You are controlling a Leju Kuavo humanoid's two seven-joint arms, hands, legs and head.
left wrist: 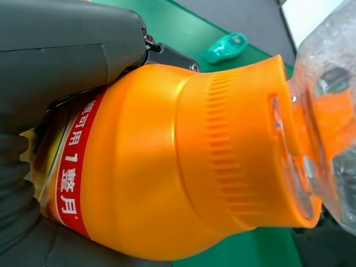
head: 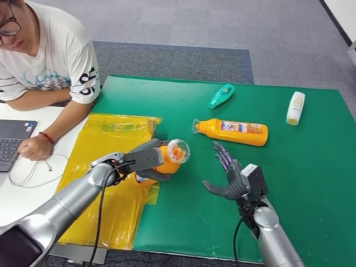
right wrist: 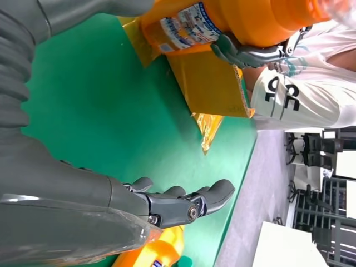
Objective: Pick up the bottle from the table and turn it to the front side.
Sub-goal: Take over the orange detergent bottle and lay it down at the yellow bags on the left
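Left robot hand (head: pixel 144 161) is grasping the orange plastic bottle with the clear cap (head: pixel 172 158), lifted above the edge of the yellow plastic bag, centre-left of the head frame, cap pointing toward the camera. Right robot hand (head: pixel 228 175) is released, fingers spread, palm facing left, lower centre-right, holding nothing.

For the turn: roll at the wrist slowly and keep the grip on the body, not the neck. The plastic looks slick, so I'd expect slip if you loosen mid-roll. Keep it over the surface, away from the crinkled yellow plastic bag (head: pixel 109 167) beneath it.

Hard to read:
- Left wrist view shows a red band with white print on the bottle; the main label face is cut off, so you can't confirm which side is front.
- The fingers wrapping the far side are hidden behind the bottle.
- Second orange bottle lying flat (head: pixel 233 132) sits upper centre, near the right robot hand's fingertips; contact with anything there is unclear.
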